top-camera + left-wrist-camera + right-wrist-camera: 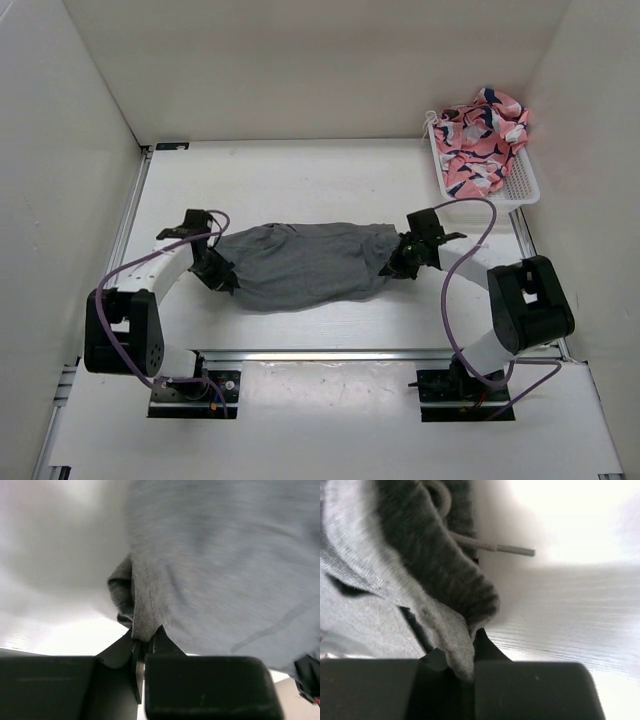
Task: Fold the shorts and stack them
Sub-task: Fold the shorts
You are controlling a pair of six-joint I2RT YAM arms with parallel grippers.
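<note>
Dark grey shorts [305,262] lie stretched sideways across the middle of the table. My left gripper [216,271] is shut on their left end; in the left wrist view a fold of grey cloth [145,610] is pinched between the two black fingers. My right gripper [398,261] is shut on their right end, where the thick hem [455,640] runs down between the fingers and a drawstring [495,546] trails onto the table. A second pair of shorts [482,137], pink with navy and white pattern, is bunched in a basket at the back right.
The white slotted basket [520,190] stands at the back right corner. White walls close the table on the left, back and right. A metal rail [350,353] runs along the near edge between the arm bases.
</note>
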